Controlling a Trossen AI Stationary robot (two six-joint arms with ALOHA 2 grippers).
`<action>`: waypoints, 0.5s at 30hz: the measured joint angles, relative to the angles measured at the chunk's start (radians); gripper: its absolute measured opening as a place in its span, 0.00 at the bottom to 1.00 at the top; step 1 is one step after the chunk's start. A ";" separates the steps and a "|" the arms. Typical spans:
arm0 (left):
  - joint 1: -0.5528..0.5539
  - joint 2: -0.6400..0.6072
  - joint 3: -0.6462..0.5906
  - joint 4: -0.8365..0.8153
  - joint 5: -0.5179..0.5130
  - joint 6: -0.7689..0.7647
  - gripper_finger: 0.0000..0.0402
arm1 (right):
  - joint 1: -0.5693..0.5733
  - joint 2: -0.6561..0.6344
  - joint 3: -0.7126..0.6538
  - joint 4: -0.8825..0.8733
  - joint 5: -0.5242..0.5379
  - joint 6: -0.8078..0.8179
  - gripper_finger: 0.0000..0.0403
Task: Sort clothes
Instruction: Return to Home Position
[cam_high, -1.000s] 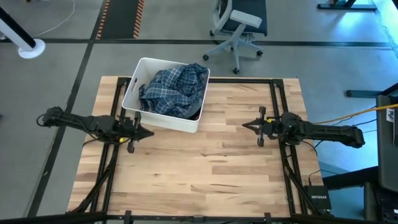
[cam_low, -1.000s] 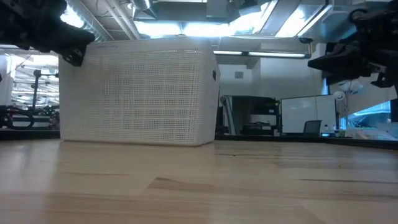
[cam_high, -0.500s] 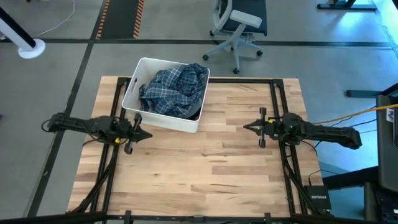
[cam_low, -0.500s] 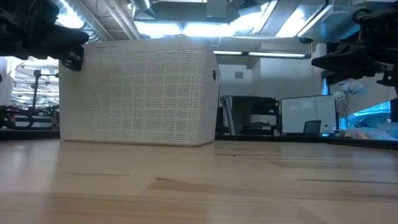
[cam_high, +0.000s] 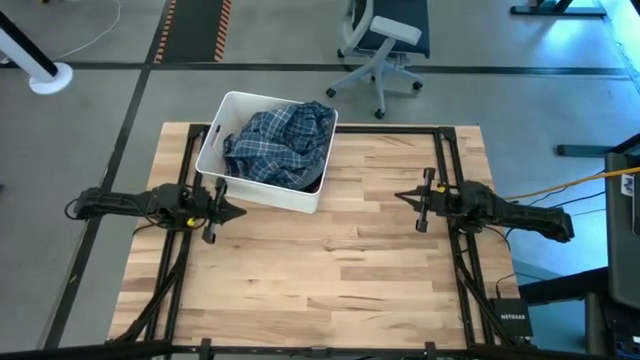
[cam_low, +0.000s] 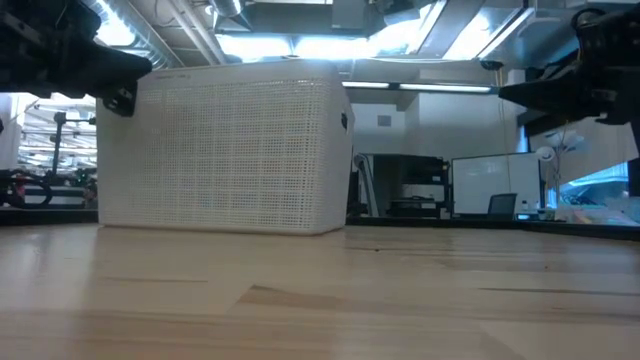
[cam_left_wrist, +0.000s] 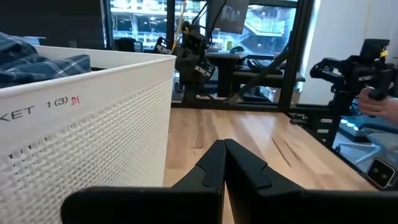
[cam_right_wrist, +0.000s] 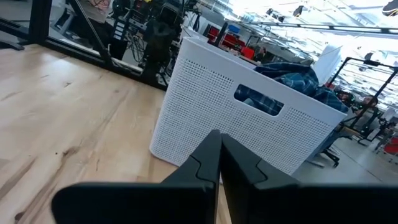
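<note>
Clothes showed in only one place from above: a big blue-and-white plaid cloth shirt (cam_high: 280, 145) lay bunched up inside the white plastic box-shaped bin (cam_high: 265, 192), at the far left part of the pale wooden table (cam_high: 330, 260). Other dark clothes could be seen beside the shirt. The left gripper (cam_high: 238, 212) hung just beside the bin's near wall. The right gripper (cam_high: 401, 196) hung well apart from the bin, over the table's right side.

From table height, the bin's wall hid the shirt, and both grippers were up off the wood.

In the left wrist view, that arm's dark fingers (cam_left_wrist: 239, 168) were pressed together with nothing between them, and the bin wall was close by.

In the right wrist view, its fingers (cam_right_wrist: 205, 155) were pressed together too, holding nothing. The shirt peeked over the bin's rim.

To go home well, I think each arm should pull back slowly with its fingers tight. The left one should take care not to bump the bin.
</note>
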 joint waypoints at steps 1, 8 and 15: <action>0.002 0.000 0.000 0.000 0.000 -0.001 0.00 | 0.000 0.000 0.000 0.000 0.000 0.000 0.05; 0.004 0.000 0.000 0.000 -0.001 -0.018 0.00 | 0.000 0.007 0.000 0.000 0.001 -0.001 0.05; 0.003 0.000 0.000 -0.001 -0.002 -0.018 0.00 | 0.000 0.007 0.000 0.000 0.002 -0.012 0.05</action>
